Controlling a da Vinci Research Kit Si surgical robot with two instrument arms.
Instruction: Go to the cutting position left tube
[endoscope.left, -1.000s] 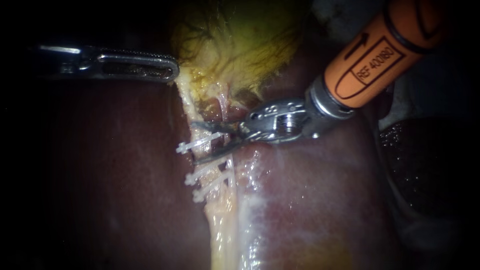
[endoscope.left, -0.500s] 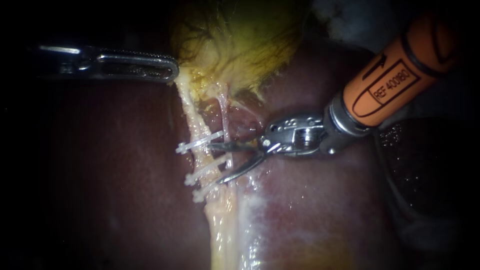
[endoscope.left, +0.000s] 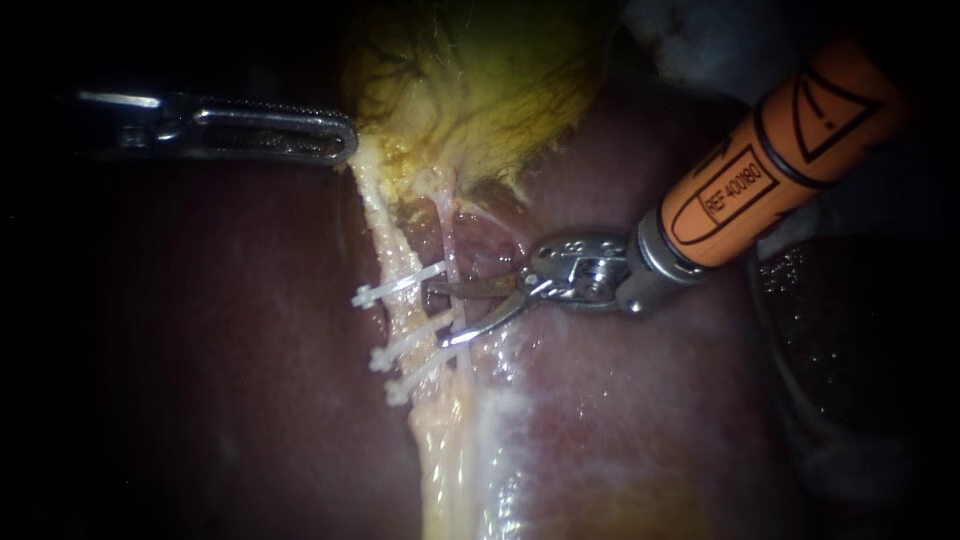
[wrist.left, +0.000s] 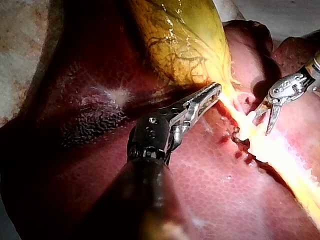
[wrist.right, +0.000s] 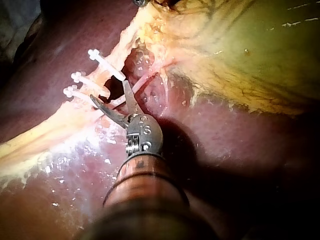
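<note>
My right instrument (endoscope.left: 436, 314) holds its blades spread, the tips at the left tube (endoscope.left: 385, 225), among the white clips (endoscope.left: 400, 285). This tube runs almost upright, from the gallbladder (endoscope.left: 470, 90) down over the liver (endoscope.left: 230, 350). My left instrument (endoscope.left: 345, 140) lies at the gallbladder's edge.

We hold our left instrument (endoscope.left: 342, 140) level, its jaws clamped on the edge of the gallbladder (endoscope.left: 470, 80). Our right instrument (endoscope.left: 438, 314) slants in just below the gallbladder, its two thin jaws parted.
</note>
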